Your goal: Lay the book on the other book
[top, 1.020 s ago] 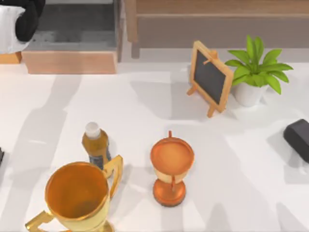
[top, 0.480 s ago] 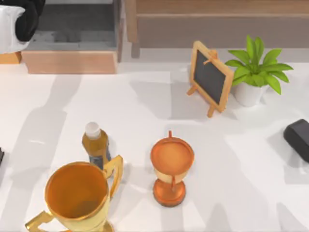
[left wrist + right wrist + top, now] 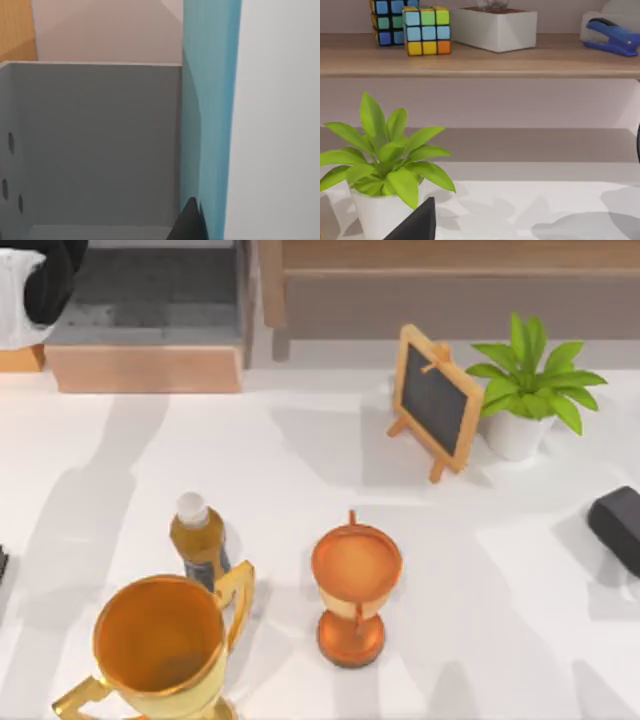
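Nothing legible anywhere — blank slate on the small chalkboard (image 3: 433, 400), no label readable on the bottle (image 3: 199, 537), plain teal book (image 3: 210, 120) cover.

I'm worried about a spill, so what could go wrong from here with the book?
One: the book sits edge-on beside the grey box wall by the left claw, and could catch it. Two: carried low, it might topple the gold trophy, bottle or copper goblet. Right claw sits at the table's right edge.
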Controlling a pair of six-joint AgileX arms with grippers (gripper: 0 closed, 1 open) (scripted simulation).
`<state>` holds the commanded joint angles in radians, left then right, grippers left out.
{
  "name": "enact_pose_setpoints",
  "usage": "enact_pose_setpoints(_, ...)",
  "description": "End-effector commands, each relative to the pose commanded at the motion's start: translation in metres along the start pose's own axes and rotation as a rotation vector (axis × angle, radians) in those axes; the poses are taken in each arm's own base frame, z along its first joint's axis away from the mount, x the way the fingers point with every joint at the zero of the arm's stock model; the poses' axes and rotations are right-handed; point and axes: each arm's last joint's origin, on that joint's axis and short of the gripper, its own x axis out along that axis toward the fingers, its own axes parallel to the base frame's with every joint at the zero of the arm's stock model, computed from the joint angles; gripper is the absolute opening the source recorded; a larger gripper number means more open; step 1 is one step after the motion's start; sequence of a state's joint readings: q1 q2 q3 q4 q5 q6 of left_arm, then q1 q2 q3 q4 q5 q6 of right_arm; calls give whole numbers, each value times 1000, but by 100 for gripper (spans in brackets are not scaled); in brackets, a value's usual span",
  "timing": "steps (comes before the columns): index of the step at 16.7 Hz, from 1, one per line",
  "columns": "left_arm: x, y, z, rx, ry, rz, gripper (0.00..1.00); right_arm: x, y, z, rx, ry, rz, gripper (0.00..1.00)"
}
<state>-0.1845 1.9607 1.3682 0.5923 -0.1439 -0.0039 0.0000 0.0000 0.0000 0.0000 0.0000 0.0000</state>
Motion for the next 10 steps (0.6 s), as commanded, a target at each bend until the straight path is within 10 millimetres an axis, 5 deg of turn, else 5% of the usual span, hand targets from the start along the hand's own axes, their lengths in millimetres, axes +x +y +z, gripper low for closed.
enact_pose_setpoints(6, -2, 2, 3, 10, -5, 1, 0, 0, 0, 0, 0, 0, 0, 100)
enact_pose_setpoints(10, -23, 6, 27, 143, -57, -65, 0, 0, 0, 0, 0, 0, 0, 100)
